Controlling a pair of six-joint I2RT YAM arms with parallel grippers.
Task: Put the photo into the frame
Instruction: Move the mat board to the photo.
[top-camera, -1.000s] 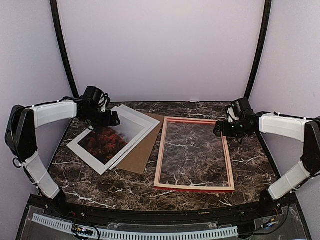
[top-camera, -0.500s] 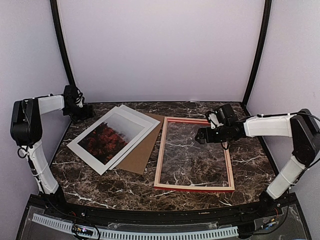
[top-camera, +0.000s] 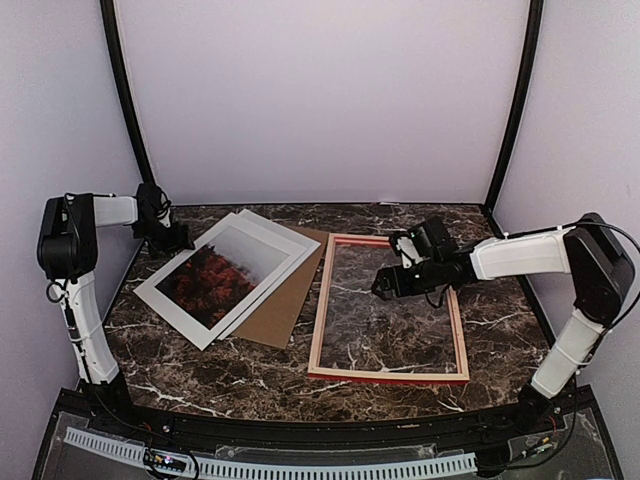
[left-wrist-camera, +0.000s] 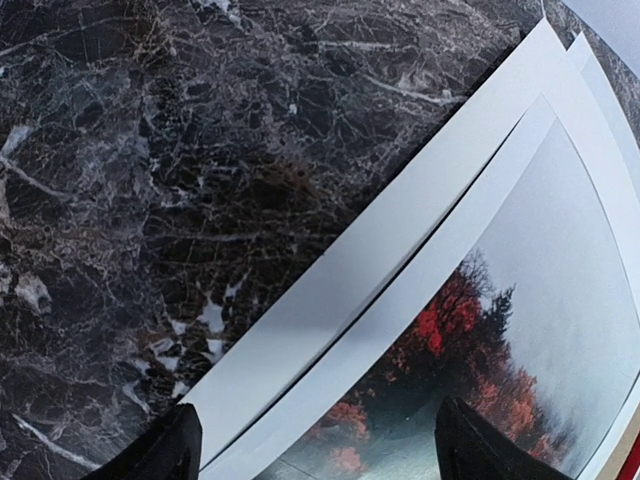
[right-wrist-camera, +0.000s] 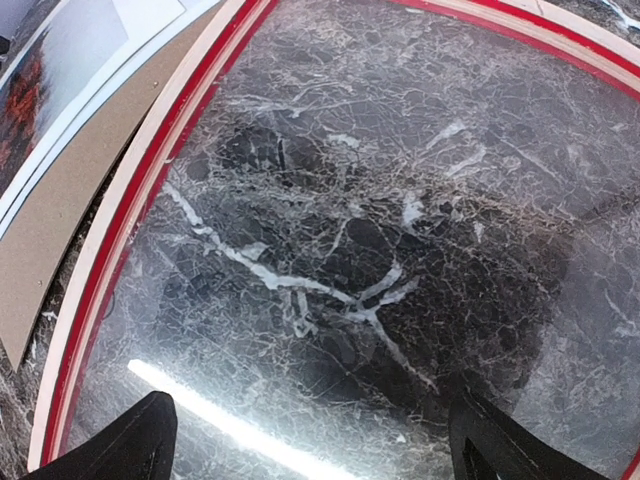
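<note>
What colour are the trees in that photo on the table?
Reddish-orange, under a misty grey sky. The photo shows best in the left wrist view.

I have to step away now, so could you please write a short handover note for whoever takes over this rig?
Left gripper: open, empty, beside the photo.
Right gripper: open, empty, above the frame.
Photo lies face up on a pale sheet and brown board, left of the frame.
Frame lies flat, pale back up.
Done: nothing placed.
Left: lift photo, seat it in frame.
</note>
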